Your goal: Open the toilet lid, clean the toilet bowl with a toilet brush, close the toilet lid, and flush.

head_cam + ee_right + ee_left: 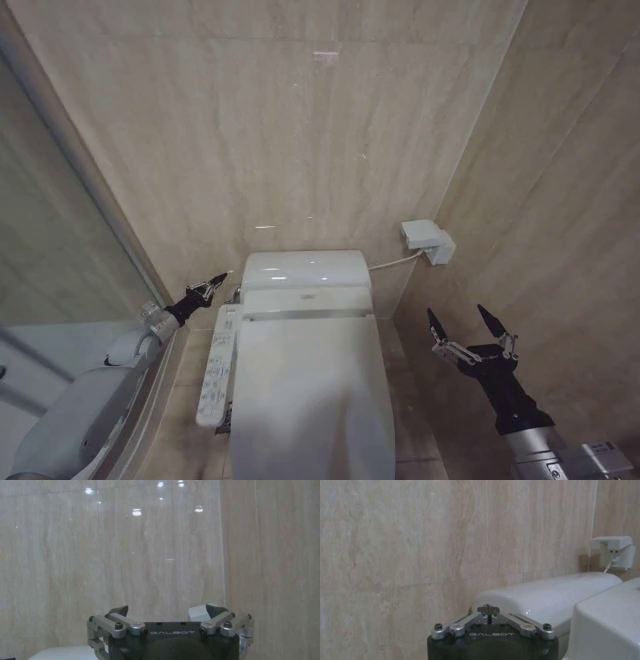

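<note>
The toilet lid (310,400) lies flat and shut over the toilet bowl, and the step still left, as it looks, is the flush. The left gripper (212,284) has its fingers pinched together to a point and hangs just beside the rear left corner of the toilet, near the tank cover (306,269) and above the back end of the side control panel (218,366). The likely trouble is there: a closed tip coming in at that corner could press a button on the panel or skid off the flush lever beside the tank. The lid's left edge runs forward and below those fingers, not touching them, and its front lip is well apart from them.

The right gripper (470,330) holds its fingers (434,325) spread wide, with nothing between them, out past the lid's right edge and close to the side wall. A sweep toward the rear could catch the wall box (427,240) or its cable (394,263).
</note>
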Controlling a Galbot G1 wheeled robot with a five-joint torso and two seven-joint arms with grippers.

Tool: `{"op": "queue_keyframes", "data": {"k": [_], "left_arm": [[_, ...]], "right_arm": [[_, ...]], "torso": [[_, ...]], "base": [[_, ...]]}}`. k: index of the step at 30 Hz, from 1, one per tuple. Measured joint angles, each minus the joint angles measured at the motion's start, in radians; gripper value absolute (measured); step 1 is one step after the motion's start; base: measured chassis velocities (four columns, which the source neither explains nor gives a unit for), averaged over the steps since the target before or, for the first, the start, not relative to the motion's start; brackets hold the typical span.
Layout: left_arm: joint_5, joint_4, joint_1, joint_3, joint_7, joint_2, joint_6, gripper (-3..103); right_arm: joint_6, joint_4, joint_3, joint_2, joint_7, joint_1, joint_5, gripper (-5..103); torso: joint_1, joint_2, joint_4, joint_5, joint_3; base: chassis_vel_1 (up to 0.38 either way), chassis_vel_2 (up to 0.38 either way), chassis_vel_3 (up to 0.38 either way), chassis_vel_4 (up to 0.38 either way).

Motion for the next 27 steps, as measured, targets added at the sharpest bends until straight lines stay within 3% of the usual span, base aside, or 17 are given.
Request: {"op": "queue_keyframes", "data": {"k": [3,9,27], "left_arm": [[-0.003,0.006,0.016,-0.017,0.037,0.006,0.000,0],[-0.003,0.035,0.022,-0.029,0.109,0.012,-0.006,0],[0.009,0.142,-0.017,-0.003,0.193,-0.017,-0.022,0]], "right_arm": [[0.000,0.000,0.000,0.000,0.000,0.000,0.000,100],[0.000,0.000,0.000,0.000,0.000,0.000,0.000,100],[0.000,0.000,0.000,0.000,0.000,0.000,0.000,100]], "torso": [[-0.001,0.000,0.0011,0.0001,0.000],[-0.002,0.000,0.0004,0.0003,-0.001],[-0.001,0.000,0.0004,0.0004,0.000]], "base": [[0.029,0.044,-0.036,-0.014],[0.046,-0.008,-0.044,0.023],[0.000,0.000,0.000,0.000]]}}
